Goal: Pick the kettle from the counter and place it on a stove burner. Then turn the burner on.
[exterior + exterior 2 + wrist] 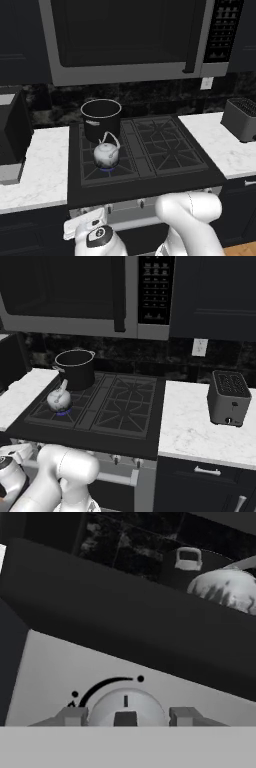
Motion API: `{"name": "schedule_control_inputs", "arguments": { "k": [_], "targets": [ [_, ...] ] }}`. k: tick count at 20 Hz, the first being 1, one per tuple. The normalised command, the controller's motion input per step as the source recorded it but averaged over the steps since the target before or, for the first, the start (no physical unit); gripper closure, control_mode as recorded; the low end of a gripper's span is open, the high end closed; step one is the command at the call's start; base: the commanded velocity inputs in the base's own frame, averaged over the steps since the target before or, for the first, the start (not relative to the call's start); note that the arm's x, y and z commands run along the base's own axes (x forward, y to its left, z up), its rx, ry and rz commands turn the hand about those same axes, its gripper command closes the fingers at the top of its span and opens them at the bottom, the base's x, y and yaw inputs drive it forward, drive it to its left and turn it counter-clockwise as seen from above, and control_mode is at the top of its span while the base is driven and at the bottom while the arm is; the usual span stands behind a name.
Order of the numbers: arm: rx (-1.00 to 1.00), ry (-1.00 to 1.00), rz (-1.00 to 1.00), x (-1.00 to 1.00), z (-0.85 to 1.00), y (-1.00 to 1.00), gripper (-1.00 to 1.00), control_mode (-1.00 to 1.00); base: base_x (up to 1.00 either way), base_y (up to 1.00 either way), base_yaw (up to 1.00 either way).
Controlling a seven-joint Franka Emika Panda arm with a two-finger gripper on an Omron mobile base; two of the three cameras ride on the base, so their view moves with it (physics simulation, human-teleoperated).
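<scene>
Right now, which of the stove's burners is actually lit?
The front-left stove burner, the one under the kettle. A small blue flame glows beneath the kettle's base; the other grates show no flame, including the one behind holding the black pot.

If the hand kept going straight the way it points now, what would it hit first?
Most likely the stove knob: it sits centred between the hand's spread fingertips, directly ahead on the grey control panel. The remaining gap is unclear.

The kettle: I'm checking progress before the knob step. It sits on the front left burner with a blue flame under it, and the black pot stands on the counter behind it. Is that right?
Not quite. The black pot is not on the counter; it stands on the back left burner of the cooktop, directly behind the kettle, as the left base view shows. The kettle's place on the front left burner and the blue glow beneath it are right.
</scene>
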Motion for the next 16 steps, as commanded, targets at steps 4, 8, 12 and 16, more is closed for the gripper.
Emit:
{"name": "schedule_control_inputs", "arguments": {
  "k": [4, 8, 12, 16],
  "targets": [
    [-0.35, 0.12, 0.14, -0.07, 0.0, 0.0, 1.0, -1.0, 0.0, 0.0, 0.0],
    [-0.36, 0.1, 0.14, -0.08, 0.0, 0.0, 1.0, -1.0, 0.0, 0.0, 0.0],
    [-0.28, 0.03, 0.11, -0.07, 0.0, 0.0, 1.0, -1.0, 0.0, 0.0, 0.0],
    [-0.06, 0.0, 0.01, 0.0, 0.0, 0.0, 1.0, -1.0, 0.0, 0.0, 0.0]
  ]
}}
